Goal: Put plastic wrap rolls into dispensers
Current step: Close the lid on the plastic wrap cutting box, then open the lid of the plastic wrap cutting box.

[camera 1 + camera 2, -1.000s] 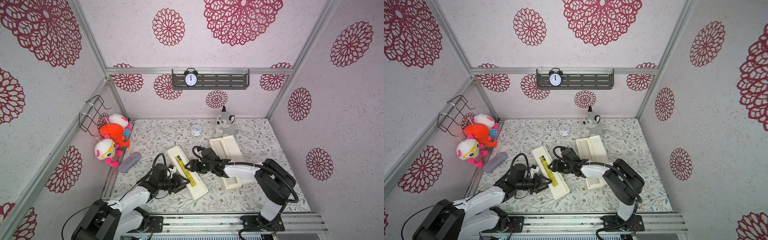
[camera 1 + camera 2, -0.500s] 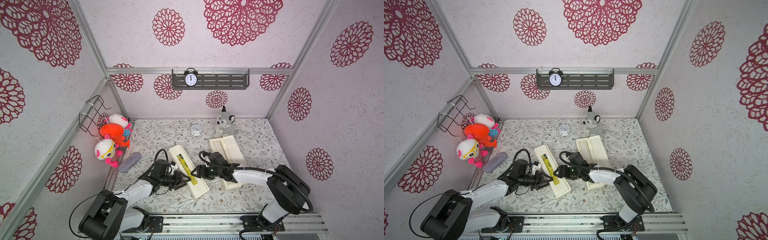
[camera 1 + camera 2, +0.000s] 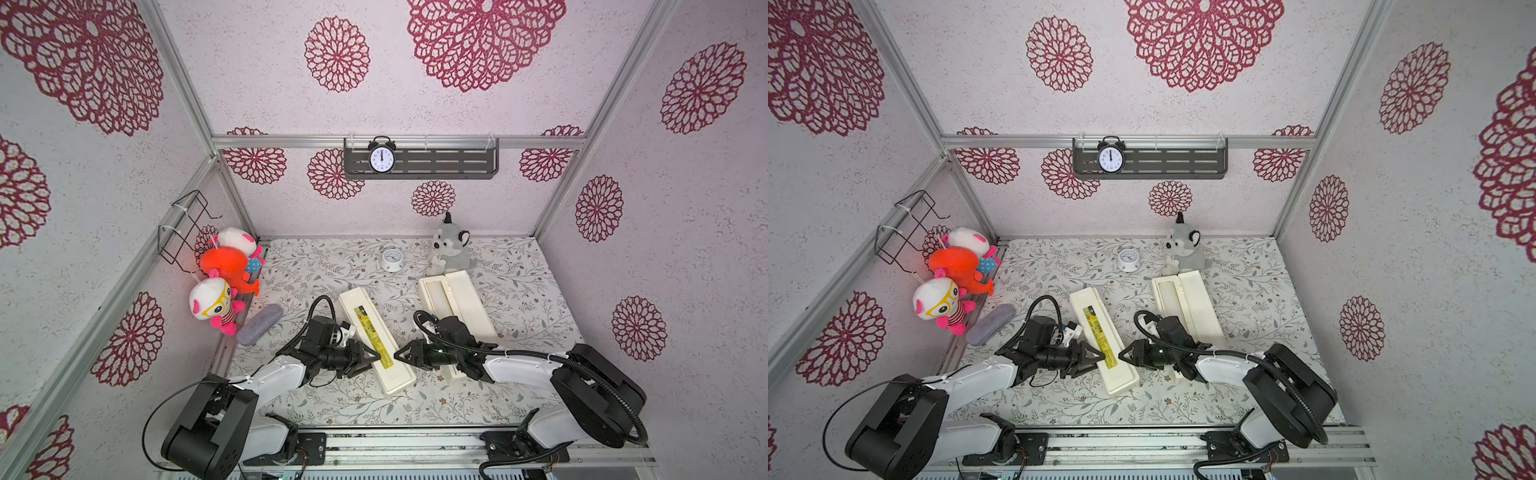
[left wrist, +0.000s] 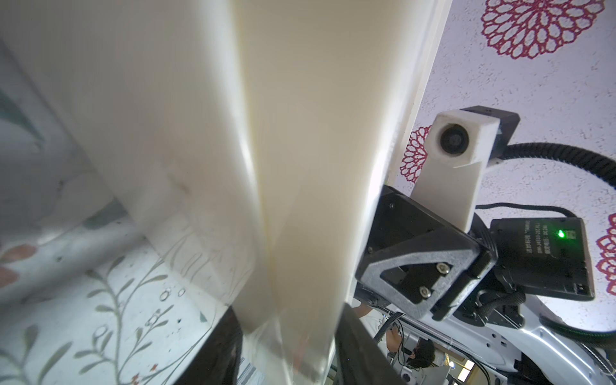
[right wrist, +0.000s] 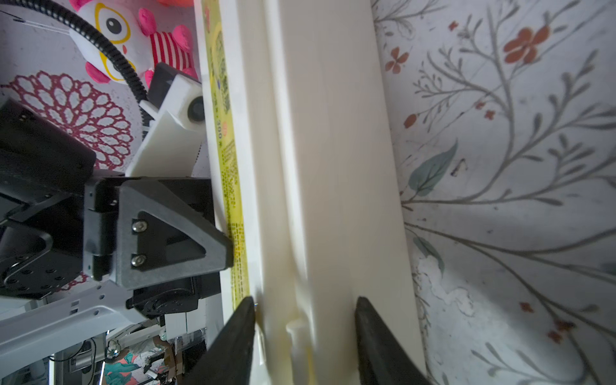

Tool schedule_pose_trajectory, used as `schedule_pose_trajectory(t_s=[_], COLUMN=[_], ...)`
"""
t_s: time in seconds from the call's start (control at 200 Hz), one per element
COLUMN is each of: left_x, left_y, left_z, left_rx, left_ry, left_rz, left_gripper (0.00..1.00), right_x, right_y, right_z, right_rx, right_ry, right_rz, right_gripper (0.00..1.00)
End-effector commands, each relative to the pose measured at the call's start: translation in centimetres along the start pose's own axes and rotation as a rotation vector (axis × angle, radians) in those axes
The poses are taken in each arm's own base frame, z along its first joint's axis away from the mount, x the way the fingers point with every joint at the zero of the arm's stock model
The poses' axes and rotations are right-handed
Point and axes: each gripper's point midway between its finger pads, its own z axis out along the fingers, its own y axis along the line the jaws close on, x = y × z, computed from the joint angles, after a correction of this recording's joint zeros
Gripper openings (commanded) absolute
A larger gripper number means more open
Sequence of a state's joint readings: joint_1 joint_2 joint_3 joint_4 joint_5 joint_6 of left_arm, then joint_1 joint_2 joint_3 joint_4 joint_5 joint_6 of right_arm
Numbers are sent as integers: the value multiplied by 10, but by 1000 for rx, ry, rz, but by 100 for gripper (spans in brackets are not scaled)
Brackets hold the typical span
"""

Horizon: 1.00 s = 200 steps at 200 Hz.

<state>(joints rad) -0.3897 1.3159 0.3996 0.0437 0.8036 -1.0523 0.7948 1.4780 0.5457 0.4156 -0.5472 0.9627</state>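
A closed cream dispenser [image 3: 365, 328] [image 3: 1096, 328] with a yellow-green label lies slantwise at mid-table. My left gripper [image 3: 375, 356] [image 3: 1100, 356] meets its left side and my right gripper [image 3: 398, 355] [image 3: 1122, 356] its right side, tips nearly facing. In the left wrist view the box [image 4: 300, 166] fills the gap between the dark fingers of the left gripper [image 4: 290, 353]. In the right wrist view the right gripper [image 5: 305, 320] is part open across the box's long edge [image 5: 333, 166]. A second dispenser [image 3: 465, 299] lies open behind the right arm. No plastic wrap roll shows plainly.
A grey plush animal [image 3: 451, 249] and a small white clock [image 3: 392, 260] stand at the back. A grey pouch [image 3: 259, 324] lies at the left edge below hanging plush toys [image 3: 224, 270]. Rails [image 3: 415, 440] run along the front.
My right gripper slid toward the front along the closed dispenser and its jaws narrowed onto the box. My left gripper stayed at the box's left side.
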Motion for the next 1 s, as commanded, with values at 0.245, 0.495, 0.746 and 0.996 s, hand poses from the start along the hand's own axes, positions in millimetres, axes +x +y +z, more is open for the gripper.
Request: schedule_pose_trajectory(t_s=[0.245,0.495,0.746,0.996], left_x=[-37,-92,-120,-120], left_y=[59,25,10,31], left_z=[-25,-70,-122,-134], left_rx=[-284,-265,-230,-248], left_ry=[-193,-402,-623,-666], left_rz=[-143,-102,-115,-164], left_gripper=[51,54,55,55], right_x=[-4,-54,-95,-111], right_y=[-23,-27,0,25], right_z=[-2,-6,7,40], right_rx=[306,555,637,667], right_ry=[100,60,13,18], right_rz=[-120,-296,-421,-504], right_gripper=[72,85,99,99])
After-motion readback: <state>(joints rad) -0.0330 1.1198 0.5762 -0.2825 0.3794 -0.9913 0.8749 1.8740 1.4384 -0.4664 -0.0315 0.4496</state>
